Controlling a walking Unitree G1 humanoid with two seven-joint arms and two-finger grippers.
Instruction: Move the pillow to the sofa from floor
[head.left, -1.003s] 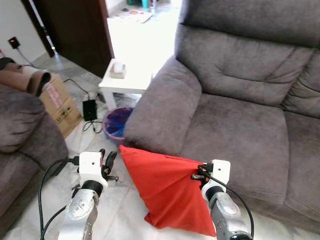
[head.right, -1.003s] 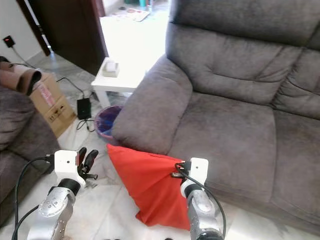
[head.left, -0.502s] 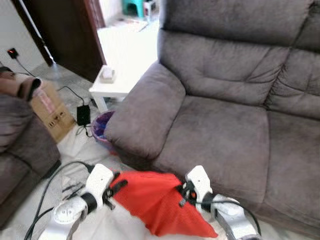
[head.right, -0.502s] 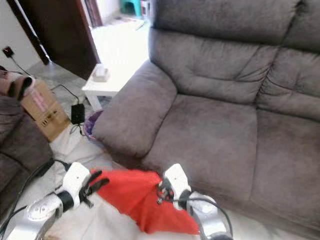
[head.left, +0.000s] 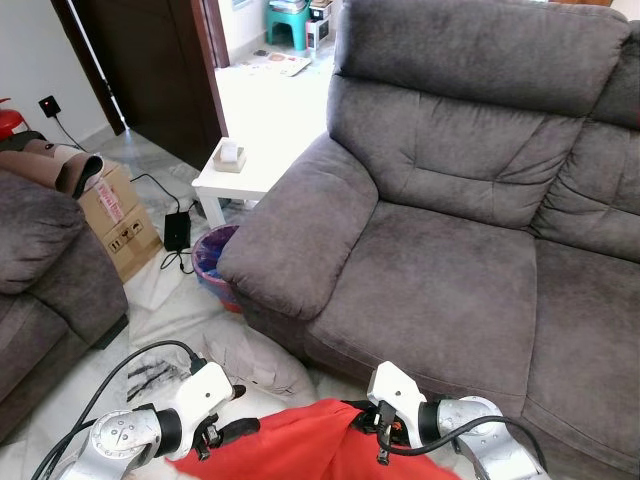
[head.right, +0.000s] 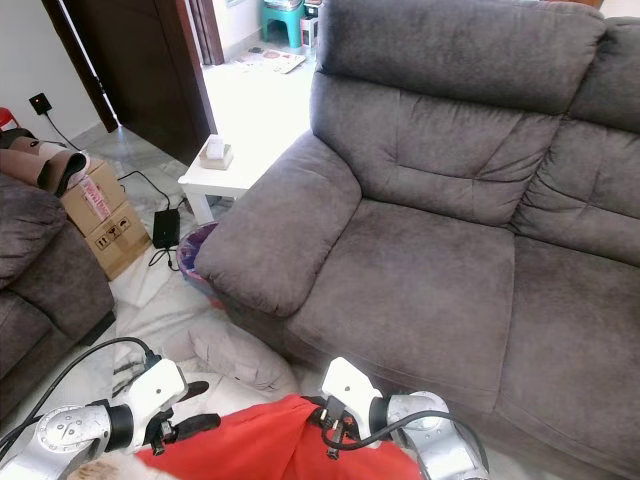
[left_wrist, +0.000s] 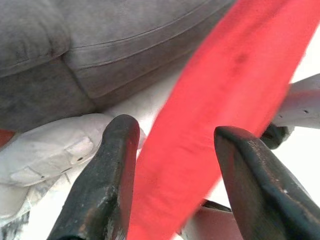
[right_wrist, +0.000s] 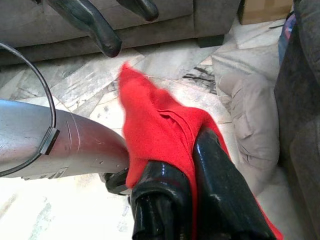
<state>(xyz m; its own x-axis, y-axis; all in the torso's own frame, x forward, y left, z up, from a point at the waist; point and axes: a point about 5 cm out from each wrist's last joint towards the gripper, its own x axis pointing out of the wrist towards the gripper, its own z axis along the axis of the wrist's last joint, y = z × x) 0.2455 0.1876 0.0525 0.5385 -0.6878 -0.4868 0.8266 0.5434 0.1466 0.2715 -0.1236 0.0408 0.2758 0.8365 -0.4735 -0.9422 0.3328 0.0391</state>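
Left eye view: a red cloth (head.left: 320, 448), cut off at the frame's bottom, hangs before the grey sofa (head.left: 450, 260). Right gripper (right_wrist: 192, 165) pinches its fabric; left gripper (left_wrist: 172, 165) straddles it, fingers spread.

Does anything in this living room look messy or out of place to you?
Yes. A crumpled beige pillow lies on the floor against the grey sofa. A black power brick with loose cables sits beside a tilted cardboard box. The red cloth hangs bunched between the robot's claws, not on the sofa.
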